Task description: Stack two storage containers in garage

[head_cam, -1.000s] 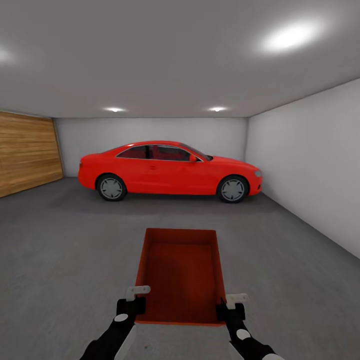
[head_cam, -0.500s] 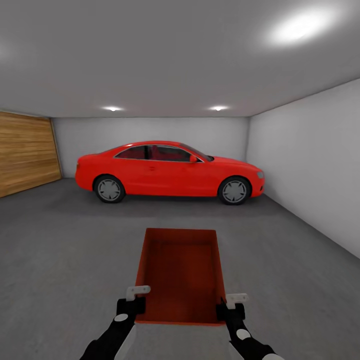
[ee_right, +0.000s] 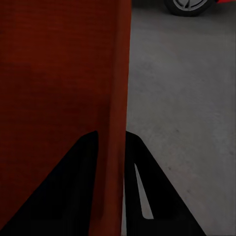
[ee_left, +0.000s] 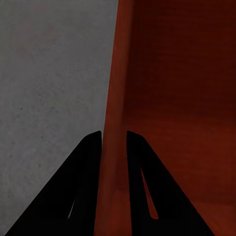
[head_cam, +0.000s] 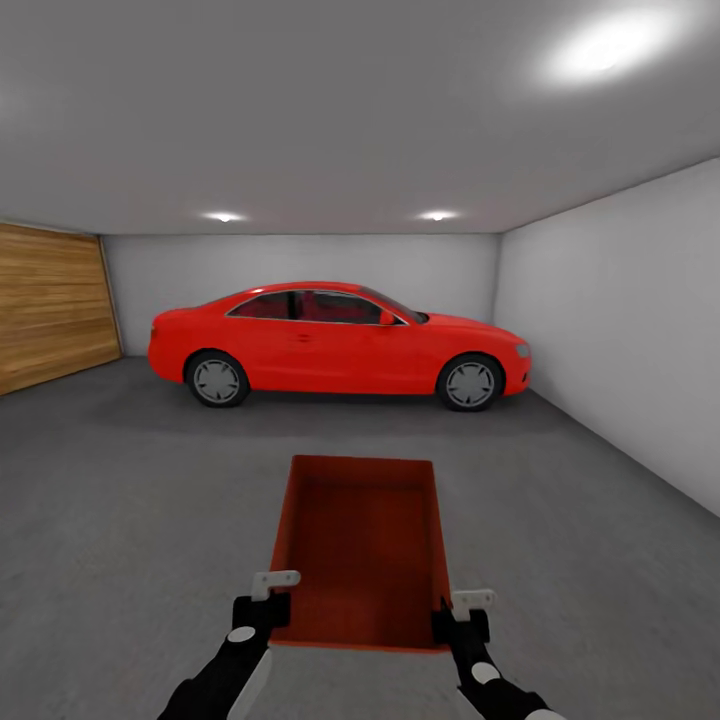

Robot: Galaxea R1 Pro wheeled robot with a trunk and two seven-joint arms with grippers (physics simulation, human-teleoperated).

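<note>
- Between the two hands hangs the storage container (head_cam: 362, 545), long axis running away toward the red car (head_cam: 338, 342).
- Left hand (head_cam: 262, 600) clamps the near left wall, right hand (head_cam: 462, 612) the near right wall.
- Garage floor (head_cam: 130, 500) lies straight below, so I'd judge lowering it level comes next.

Container (head_cam: 362, 545) before car (head_cam: 335, 340), between pincers.

Soft, even light falls from three ceiling lamps (head_cam: 612, 45), the nearest a blurred white glare. A faint shadow lies under the red car (head_cam: 338, 340). Both wrist views are dim and grainy, the container wall (ee_left: 115, 123) dark.
</note>
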